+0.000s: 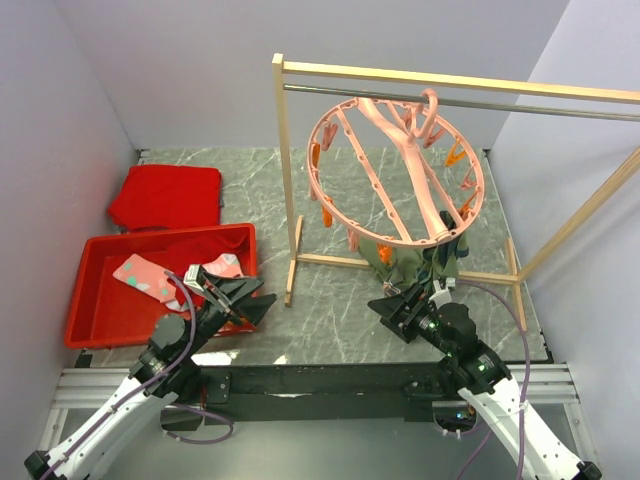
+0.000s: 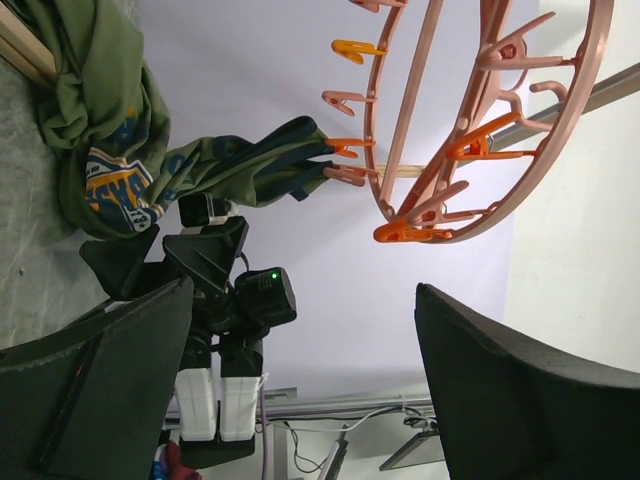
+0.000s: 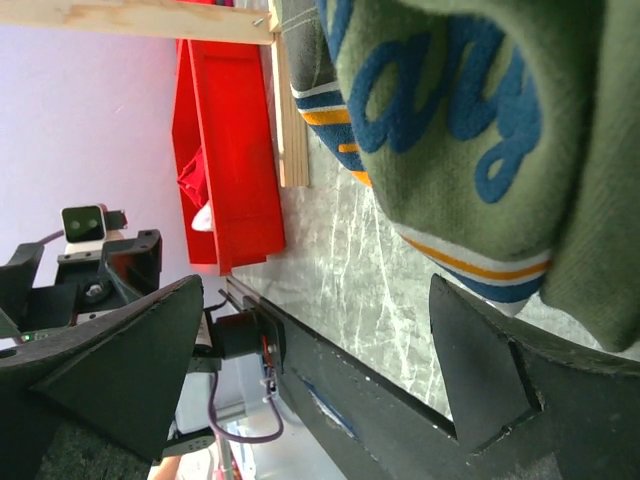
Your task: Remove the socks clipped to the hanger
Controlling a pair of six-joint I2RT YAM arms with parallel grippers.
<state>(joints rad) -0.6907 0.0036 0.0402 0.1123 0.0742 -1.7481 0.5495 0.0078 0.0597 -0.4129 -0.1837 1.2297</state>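
Note:
The salmon-pink round hanger [image 1: 420,185] hangs by its hook from the metal rail. Dark olive green socks [image 1: 412,262] with blue and orange marks hang from its low front clips and bunch down to the table. In the left wrist view a green sock [image 2: 250,168] is held by an orange-pink clip [image 2: 345,175] on the hanger [image 2: 480,150]. Two pink socks with teal marks [image 1: 145,276] lie in the red tray [image 1: 100,320]. My left gripper [image 1: 256,300] is open and empty beside the tray. My right gripper [image 1: 394,306] is open and empty just below the green socks [image 3: 470,110].
A wooden rack [image 1: 288,180] with a metal rail [image 1: 520,104] stands across the middle and right of the table. A flat red slab [image 1: 165,195] lies at the back left. The red tray also shows in the right wrist view [image 3: 235,150]. Grey walls close in both sides.

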